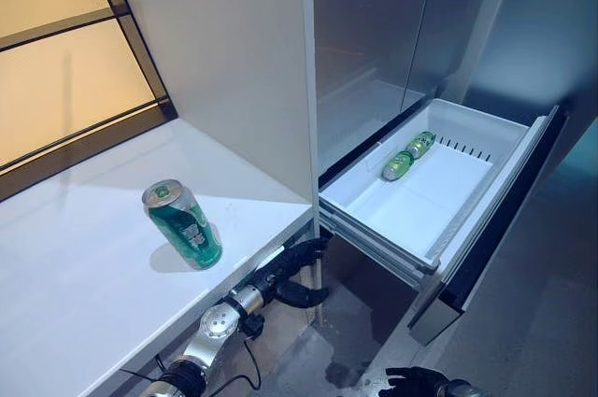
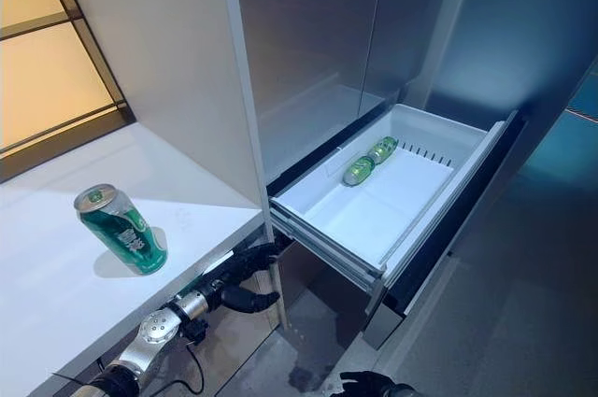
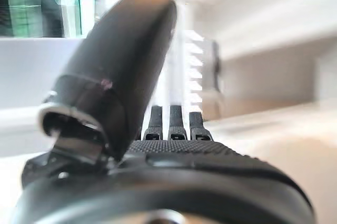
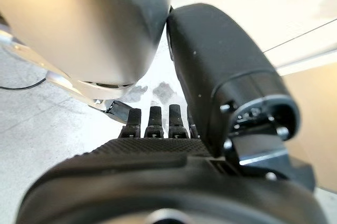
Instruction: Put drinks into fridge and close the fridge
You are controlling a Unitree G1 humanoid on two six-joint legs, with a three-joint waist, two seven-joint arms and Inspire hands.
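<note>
A green can (image 1: 183, 223) stands on the smooth white tabletop (image 1: 75, 294), leaning a bit. It is round and shiny, with a silver metal top. Nothing touches it.

To the right of the tabletop is the fridge (image 1: 392, 33), tall with flat grey doors. Its bottom drawer (image 1: 425, 196) is pulled out. The drawer is a white plastic box with smooth walls and a dark front edge. Two green drinks lie end to end inside, near the back left wall. They are long and round.

The left robot hand (image 1: 294, 271) is black and sits low, just under the front edge of the tabletop, near the corner of the drawer. Its fingers (image 3: 169, 124) look mostly straight and loose, and it holds nothing. The thumb sticks out to the side.

The right robot hand (image 1: 416, 382) shows at the bottom edge of the head views, down by the grey floor (image 1: 533, 322). In its wrist view the fingers (image 4: 155, 121) point out straight in a row, with nothing in them. The thumb is thick, dark and rounded.
</note>
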